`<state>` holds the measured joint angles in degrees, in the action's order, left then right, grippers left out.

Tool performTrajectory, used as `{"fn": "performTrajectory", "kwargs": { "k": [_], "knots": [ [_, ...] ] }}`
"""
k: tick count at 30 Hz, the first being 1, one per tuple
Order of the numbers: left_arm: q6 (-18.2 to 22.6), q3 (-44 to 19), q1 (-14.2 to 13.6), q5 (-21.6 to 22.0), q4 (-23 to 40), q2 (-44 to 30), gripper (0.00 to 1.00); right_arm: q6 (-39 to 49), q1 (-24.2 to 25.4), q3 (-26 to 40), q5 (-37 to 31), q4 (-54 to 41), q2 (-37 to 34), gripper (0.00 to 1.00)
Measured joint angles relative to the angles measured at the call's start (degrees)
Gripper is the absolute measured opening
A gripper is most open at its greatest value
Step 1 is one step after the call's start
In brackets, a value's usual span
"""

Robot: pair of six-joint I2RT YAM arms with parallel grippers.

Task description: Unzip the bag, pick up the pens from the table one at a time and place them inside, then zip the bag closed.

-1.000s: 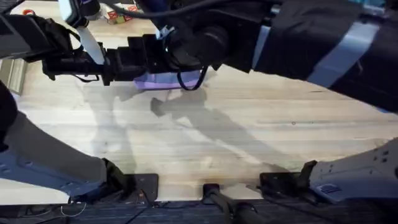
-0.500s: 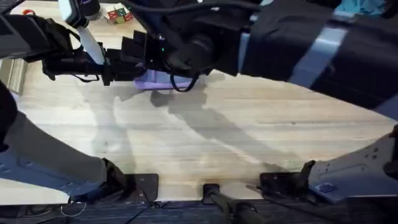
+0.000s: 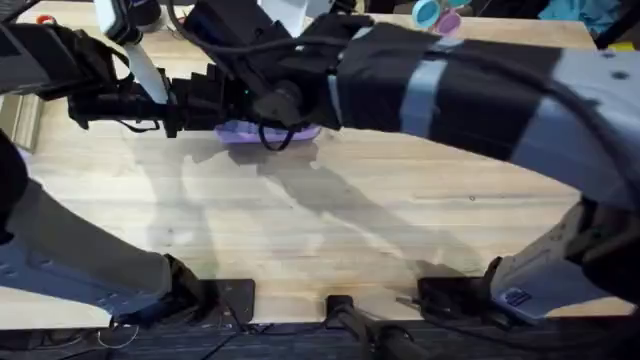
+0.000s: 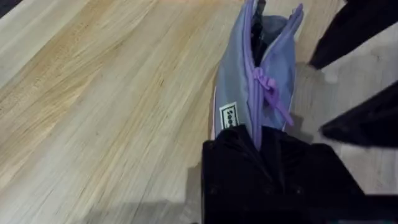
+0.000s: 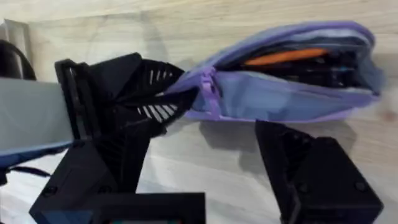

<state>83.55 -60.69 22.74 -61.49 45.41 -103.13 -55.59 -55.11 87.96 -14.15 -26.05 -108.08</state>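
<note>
The lavender bag (image 3: 262, 132) lies on the table (image 3: 330, 230) at the back left. My left gripper (image 3: 205, 100) is shut on its left end, its black fingers (image 4: 236, 168) clamping the fabric just behind the zipper pull (image 4: 268, 93). In the right wrist view the bag (image 5: 280, 93) gapes along the zipper, with an orange item (image 5: 283, 56) and dark pens (image 5: 323, 67) inside. My right gripper (image 5: 205, 134) hovers open just above the bag, near the zipper pull (image 5: 209, 93), holding nothing. Its fingers (image 4: 367, 118) show beside the bag.
A teal and pink object (image 3: 436, 14) sits at the back edge. A pale wooden piece (image 3: 20, 120) lies at the far left. The right arm's forearm (image 3: 470, 90) crosses the back of the table. The table's front half is bare wood.
The right gripper has come down a little and turned, staying beside the left gripper. The left gripper and bag have stayed put.
</note>
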Motion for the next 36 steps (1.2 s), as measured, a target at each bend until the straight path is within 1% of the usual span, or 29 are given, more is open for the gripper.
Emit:
{"fn": "performTrajectory", "kwargs": {
  "k": [3,9,16,18,22,26,30,32,35,36],
  "knots": [
    [0.0,0.0,0.0,0.0,0.0,0.0,0.043,-0.09,0.0,0.0,0.0,2.06,-1.37,0.991],
    [0.02,0.0,0.0,0.15,0.0,0.0,0.043,-0.35,0.04,0.0,-1.06,4.09,-3.98,0.949],
    [0.0,0.0,0.0,0.22,-0.04,0.0,0.043,-0.39,0.02,0.0,-2.96,7.23,-6.19,0.863],
    [0.02,0.0,0.0,0.37,-0.15,0.0,0.043,-0.33,0.0,0.0,-3.14,7.85,-6.5,0.818],
    [0.02,0.0,0.0,0.39,-0.24,0.0,0.043,-0.31,0.0,0.0,-4.66,7.85,-7.01,0.663],
    [0.0,0.0,0.0,0.46,-0.26,0.0,0.043,-0.06,-0.33,0.0,-6.04,8.0,-7.17,0.567],
    [0.0,0.0,0.0,0.45,-0.27,0.0,0.043,0.14,-0.37,0.0,-6.9,7.83,-7.38,0.427],
    [0.02,0.0,0.0,0.44,-0.26,0.0,0.043,0.15,-0.32,0.0,-7.53,7.72,-7.65,0.38],
    [0.02,0.0,0.02,0.44,-0.28,0.0,0.043,0.31,-0.11,0.0,-8.15,7.55,-7.95,0.274],
    [0.02,0.0,0.02,0.44,-0.31,0.0,0.043,0.31,0.0,-0.02,-8.28,7.51,-8.02,0.252]
  ]
}}
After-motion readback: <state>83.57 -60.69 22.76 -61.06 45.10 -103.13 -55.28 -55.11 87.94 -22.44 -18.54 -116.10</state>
